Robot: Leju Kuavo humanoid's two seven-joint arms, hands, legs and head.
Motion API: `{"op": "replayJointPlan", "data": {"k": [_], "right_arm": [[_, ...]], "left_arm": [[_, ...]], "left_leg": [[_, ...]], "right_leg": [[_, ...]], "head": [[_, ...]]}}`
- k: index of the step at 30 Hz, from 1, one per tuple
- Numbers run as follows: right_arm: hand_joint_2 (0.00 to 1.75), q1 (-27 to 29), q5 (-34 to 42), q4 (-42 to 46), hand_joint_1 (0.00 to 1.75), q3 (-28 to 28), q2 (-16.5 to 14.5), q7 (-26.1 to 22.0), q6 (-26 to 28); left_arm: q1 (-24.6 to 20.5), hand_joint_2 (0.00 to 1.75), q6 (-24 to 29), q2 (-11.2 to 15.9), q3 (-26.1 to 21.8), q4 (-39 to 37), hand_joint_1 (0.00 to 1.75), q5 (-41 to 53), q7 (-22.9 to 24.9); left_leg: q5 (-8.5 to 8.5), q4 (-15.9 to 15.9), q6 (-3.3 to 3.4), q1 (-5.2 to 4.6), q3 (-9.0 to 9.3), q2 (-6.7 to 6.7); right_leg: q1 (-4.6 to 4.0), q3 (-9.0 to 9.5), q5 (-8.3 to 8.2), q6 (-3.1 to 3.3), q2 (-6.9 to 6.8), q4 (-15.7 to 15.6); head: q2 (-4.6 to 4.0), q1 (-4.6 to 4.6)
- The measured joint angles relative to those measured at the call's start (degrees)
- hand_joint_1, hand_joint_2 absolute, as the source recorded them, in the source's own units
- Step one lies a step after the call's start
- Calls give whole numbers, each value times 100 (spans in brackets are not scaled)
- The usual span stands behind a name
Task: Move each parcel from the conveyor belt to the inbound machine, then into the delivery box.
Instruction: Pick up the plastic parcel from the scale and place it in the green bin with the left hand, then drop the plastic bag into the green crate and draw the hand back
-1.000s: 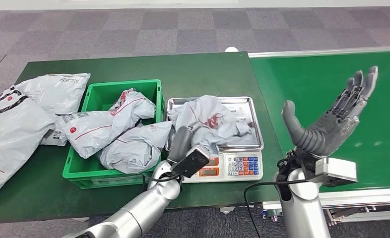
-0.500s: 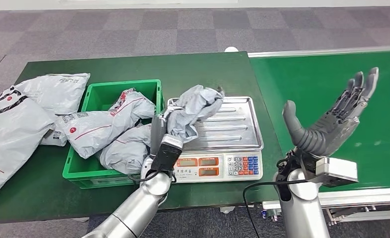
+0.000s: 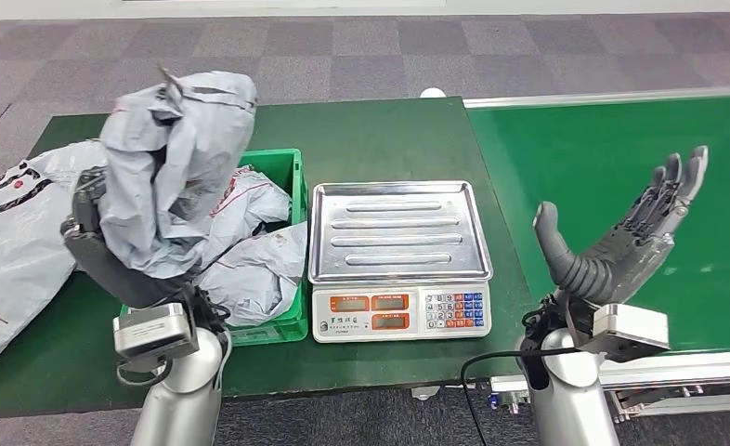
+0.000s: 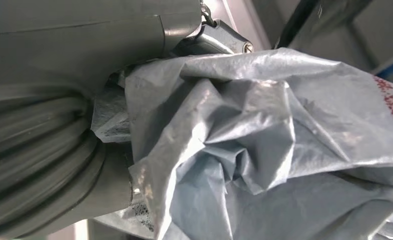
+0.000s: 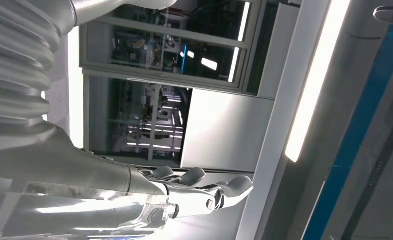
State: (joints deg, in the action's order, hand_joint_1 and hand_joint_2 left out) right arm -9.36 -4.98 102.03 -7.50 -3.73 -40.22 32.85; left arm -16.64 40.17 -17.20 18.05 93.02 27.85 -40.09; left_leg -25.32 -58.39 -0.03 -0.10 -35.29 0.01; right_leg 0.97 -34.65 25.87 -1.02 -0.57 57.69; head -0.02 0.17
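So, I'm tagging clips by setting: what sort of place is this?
Probably a parcel-sorting station: a green conveyor belt, a weighing scale, and a green crate holding grey parcels.

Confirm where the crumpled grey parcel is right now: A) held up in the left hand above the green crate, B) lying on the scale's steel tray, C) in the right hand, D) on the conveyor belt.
A: the left hand holds the crumpled grey parcel raised over the green crate, while the scale's steel tray is bare and the right hand is spread with nothing in it.
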Motion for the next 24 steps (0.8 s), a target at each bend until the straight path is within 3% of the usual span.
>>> {"op": "replayJointPlan", "data": {"k": [4,8,17,19,21,24], "right_arm": [[175,16,0,8,0,0,2,0,1],[175,19,0,17,0,0,2,0,31],[175,87,-3,131,0,7,35,-2,-108],[175,91,-38,187,0,63,41,-3,-246],[175,105,-79,266,0,179,43,-4,-423],[175,160,-86,372,0,371,48,-4,-591]], "left_arm": [[60,175,-1,0,-156,286,175,328,5],[58,175,-2,0,-564,236,175,1671,5],[-125,175,-15,37,-1469,-212,175,3488,111],[-325,175,-256,189,-1475,-732,175,4280,622],[-578,175,-892,462,-1305,-1543,175,5033,1562],[-804,175,-1345,768,-995,-2581,175,5293,2368]], "left_leg": [[1,-1,1,0,1,0],[2,-1,1,-1,4,0],[2,-1,-1,0,5,0],[3,-1,1,-1,6,-2],[5,-1,1,-1,8,-2],[9,-1,-2,-1,7,21]], "right_leg": [[0,3,-2,-2,-2,0],[1,4,-3,-2,0,0],[0,0,-3,-1,1,0],[1,-1,-2,-1,-3,-1],[1,1,-5,1,-4,-1],[1,-8,-19,8,17,0]], "head": [[1,0],[1,0],[1,0],[2,1],[1,1],[1,-1]]}}
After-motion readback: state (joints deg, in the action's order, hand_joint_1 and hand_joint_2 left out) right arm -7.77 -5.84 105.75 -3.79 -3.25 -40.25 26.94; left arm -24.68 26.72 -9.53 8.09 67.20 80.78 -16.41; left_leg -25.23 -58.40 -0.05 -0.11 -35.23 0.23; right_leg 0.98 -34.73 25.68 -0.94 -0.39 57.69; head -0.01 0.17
